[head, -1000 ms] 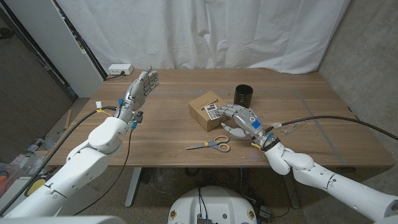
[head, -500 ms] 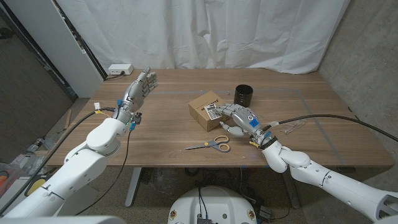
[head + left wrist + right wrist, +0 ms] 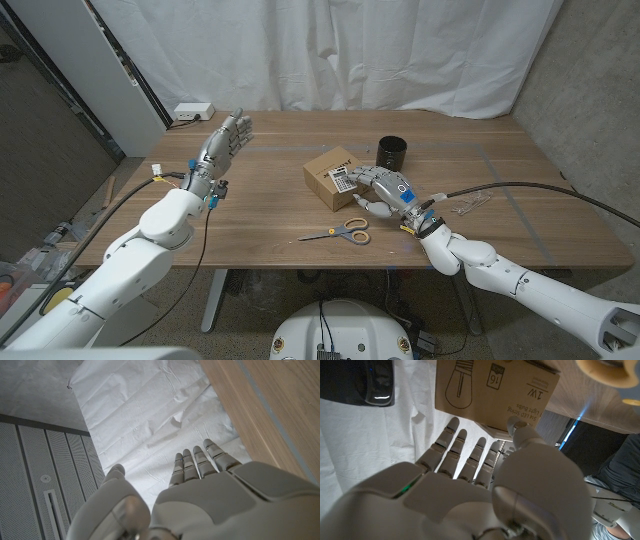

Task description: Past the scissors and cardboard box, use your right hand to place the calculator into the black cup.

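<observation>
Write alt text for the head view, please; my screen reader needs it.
The right hand reaches its fingers to a small calculator lying on a cardboard box mid-table. A black cup stands beyond the box, orange-handled scissors lie nearer the robot, and the left hand is raised, open, over the table's far left.

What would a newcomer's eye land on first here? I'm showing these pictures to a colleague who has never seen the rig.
Probably the right hand near the table's middle, fingers reaching onto the calculator that lies on the cardboard box. Next, the black cup standing just beyond the box, and the orange-handled scissors lying in front of it near the table's front edge. The left hand is raised over the table's left side, fingers extended, holding nothing.
</observation>
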Controlling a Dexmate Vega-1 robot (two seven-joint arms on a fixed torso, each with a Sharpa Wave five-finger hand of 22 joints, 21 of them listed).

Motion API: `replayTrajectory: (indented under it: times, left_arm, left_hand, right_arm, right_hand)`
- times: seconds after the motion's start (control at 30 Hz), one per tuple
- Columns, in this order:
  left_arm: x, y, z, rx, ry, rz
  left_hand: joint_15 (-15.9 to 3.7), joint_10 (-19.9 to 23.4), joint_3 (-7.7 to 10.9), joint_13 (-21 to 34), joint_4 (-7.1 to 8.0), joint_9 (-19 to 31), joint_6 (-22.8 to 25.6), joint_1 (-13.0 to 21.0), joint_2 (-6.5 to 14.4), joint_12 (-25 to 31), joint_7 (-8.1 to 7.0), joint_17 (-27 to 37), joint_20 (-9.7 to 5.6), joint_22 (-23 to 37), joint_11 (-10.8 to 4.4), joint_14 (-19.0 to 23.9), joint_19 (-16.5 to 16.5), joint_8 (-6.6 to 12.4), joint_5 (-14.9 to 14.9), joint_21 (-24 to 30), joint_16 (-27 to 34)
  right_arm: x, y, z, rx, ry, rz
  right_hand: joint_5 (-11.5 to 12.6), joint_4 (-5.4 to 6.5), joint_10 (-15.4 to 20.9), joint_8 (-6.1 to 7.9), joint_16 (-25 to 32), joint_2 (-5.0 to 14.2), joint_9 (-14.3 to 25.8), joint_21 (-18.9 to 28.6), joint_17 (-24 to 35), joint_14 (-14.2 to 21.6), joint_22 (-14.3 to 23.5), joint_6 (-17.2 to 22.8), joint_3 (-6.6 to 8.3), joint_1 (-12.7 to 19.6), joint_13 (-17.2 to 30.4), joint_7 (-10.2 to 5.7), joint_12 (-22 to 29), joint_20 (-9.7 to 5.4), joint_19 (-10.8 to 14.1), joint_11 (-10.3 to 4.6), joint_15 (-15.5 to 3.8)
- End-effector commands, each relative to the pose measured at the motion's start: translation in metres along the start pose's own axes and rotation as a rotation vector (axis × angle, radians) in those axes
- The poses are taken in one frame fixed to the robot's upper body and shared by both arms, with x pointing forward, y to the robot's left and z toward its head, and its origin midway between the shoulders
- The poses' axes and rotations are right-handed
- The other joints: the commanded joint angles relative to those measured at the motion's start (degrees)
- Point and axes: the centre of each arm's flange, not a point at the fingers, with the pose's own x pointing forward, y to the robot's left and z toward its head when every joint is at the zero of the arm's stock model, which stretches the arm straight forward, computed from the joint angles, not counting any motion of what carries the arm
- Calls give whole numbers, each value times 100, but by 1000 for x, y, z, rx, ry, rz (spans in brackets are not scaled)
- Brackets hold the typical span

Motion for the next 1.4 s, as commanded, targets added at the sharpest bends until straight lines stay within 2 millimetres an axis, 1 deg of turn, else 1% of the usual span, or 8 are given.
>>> replayTrajectory:
  times: [0.03,0.33,0.77,1.07,1.2,1.27,1.37,1.4]
  left_arm:
    - [5,-3,-7,-12,9,-10]
    - [6,-1,-11,-17,11,-12]
    - [9,0,-13,-20,17,-19]
    - [11,-3,-15,-24,15,-22]
    - [10,-4,-16,-28,15,-23]
    - [10,-4,-16,-28,15,-22]
    - [8,-4,-16,-29,15,-20]
    - [8,-4,-16,-29,15,-20]
  left_hand:
    - [6,5,-41,19,-1,8,32,39,5,-2,-2,27,28,28,0,31,0,-3,-23,-1,3]
    - [-1,10,-49,19,0,8,36,44,10,0,-3,27,30,28,-11,27,-9,-1,-23,-3,2]
    - [2,9,-62,19,2,8,38,50,16,0,-9,27,37,28,-9,30,-8,0,-23,-1,4]
    - [3,3,-71,19,4,8,32,53,19,-2,2,27,32,28,-11,28,-5,-3,-23,1,4]
    - [4,5,-75,19,4,8,35,54,20,-1,-7,27,29,28,-11,28,-5,-2,-23,1,4]
    - [6,4,-76,19,5,8,38,55,21,-2,-4,27,32,28,-8,27,-7,0,-23,0,3]
    - [5,-3,-80,19,5,8,36,56,22,-4,-3,27,32,28,-8,30,-6,-1,-23,0,5]
    - [0,12,-81,19,5,8,37,56,22,2,-2,27,28,28,0,30,-5,-1,-23,1,5]
  right_arm:
    - [2,0,0,0,-1,6]
    - [4,-1,2,2,-2,6]
    - [8,1,5,9,-16,3]
    - [9,-3,5,3,-17,-6]
    - [8,-4,4,4,-16,-7]
    - [8,-4,4,8,-14,-9]
    - [7,-5,3,13,-10,-14]
    - [7,-5,3,17,-7,-17]
  right_hand:
    - [-8,46,55,37,47,68,14,36,11,70,15,85,4,8,30,-5,26,-672,80,-8,-752]
    - [-66,63,128,76,93,121,14,67,12,243,20,212,-32,18,31,-7,36,-664,164,-7,-776]
    - [-112,72,199,111,93,189,15,85,16,296,24,332,-45,44,33,-4,48,-661,210,-6,-769]
    - [-197,61,377,199,107,273,19,118,12,430,29,615,-65,104,38,-5,88,-648,285,-6,-777]
    - [-270,70,529,250,122,322,17,144,13,532,34,803,-99,114,42,-10,119,-647,338,-8,-800]
    - [-370,134,729,292,142,425,11,174,35,618,42,990,-171,66,45,-13,152,-653,388,-13,-784]
    - [-460,201,883,332,170,525,7,223,47,729,49,1171,-234,0,44,-15,171,-670,481,-16,-793]
    - [-519,247,955,346,215,637,5,249,78,799,58,1248,-271,-24,45,-19,181,-689,519,-16,-802]
